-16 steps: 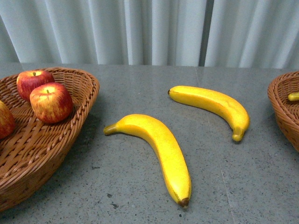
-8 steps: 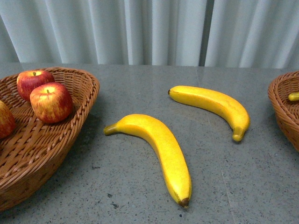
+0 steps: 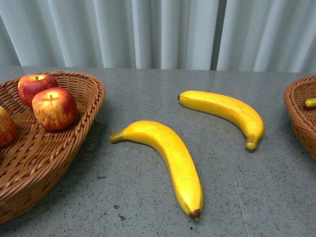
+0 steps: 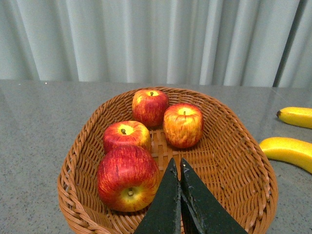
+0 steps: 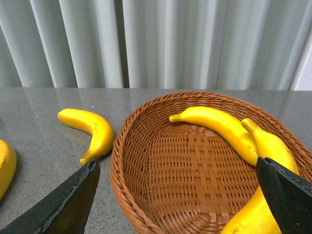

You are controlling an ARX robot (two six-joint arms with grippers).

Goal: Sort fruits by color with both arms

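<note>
4 apples (image 4: 127, 178): red, yellow-streaked. Bananas (image 3: 165, 143): bright yellow, dark tips. Baskets (image 4: 243, 161): brown weave. Desk (image 3: 276, 197): grey, fine dark speckle. Curtain (image 3: 148, 29): pale grey, vertical folds. Fingers (image 4: 197, 209): plain black.

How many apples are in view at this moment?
4, all in the wicker basket: one apple beside another at its far end, two more nearer the left hand. None appear hidden.

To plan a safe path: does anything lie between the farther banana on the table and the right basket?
Nothing visible does. Only bare tabletop separates the farther banana from the right basket; the nearer banana lies on its other side.
</note>
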